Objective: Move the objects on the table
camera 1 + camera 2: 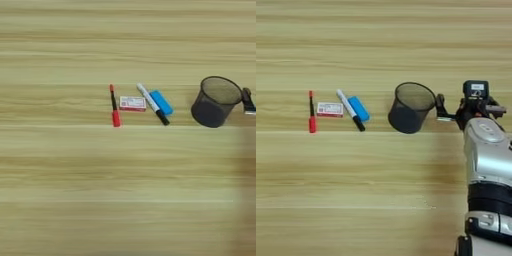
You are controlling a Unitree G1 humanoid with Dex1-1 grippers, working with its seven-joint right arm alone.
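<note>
Several small objects lie in a row on the table (75,200). From left to right they are a thin black pen with a red cap (114,111), a white-and-red box (132,103), a white marker with a black cap (152,103) and a blue oblong block (161,102). To their right stands the black mesh cup (408,112), upright. My right gripper (440,107) is right against the cup's right rim. The silver forearm (486,160) comes up from the bottom right. At the left eye view's right edge only the tip of the gripper (246,100) shows.
Bare wood lies in front of the row of objects, behind it and to its left. A narrow gap separates the blue block from the cup.
</note>
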